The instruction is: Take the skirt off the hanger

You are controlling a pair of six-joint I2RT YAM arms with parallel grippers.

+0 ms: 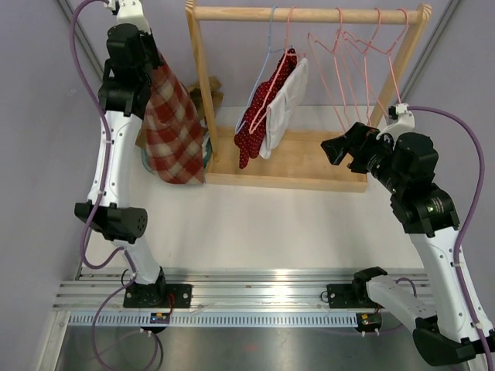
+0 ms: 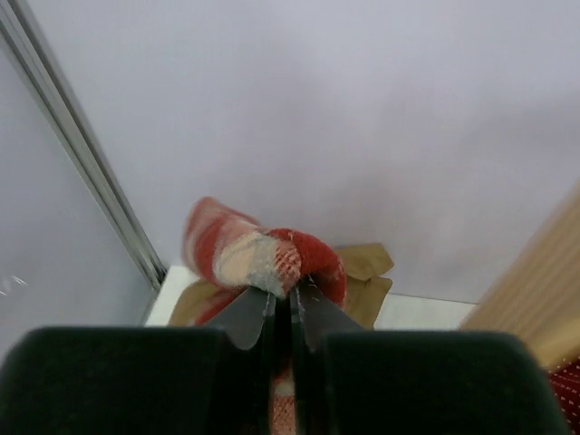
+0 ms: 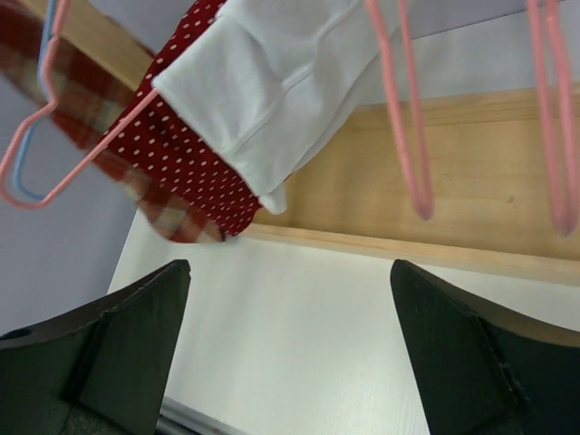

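The plaid skirt [image 1: 174,127], checked in red and cream, hangs in a flared cone just left of the wooden rack [image 1: 286,176], on no hanger. The left wrist view shows the grip: the left tool [image 2: 283,308] is pressed together on a bunched fold of the skirt. The right tool [image 1: 344,145] is spread wide and holds nothing, above the table [image 1: 255,232] before the rack's base. Behind it, pink hangers [image 1: 352,69] dangle from the rack's rail.
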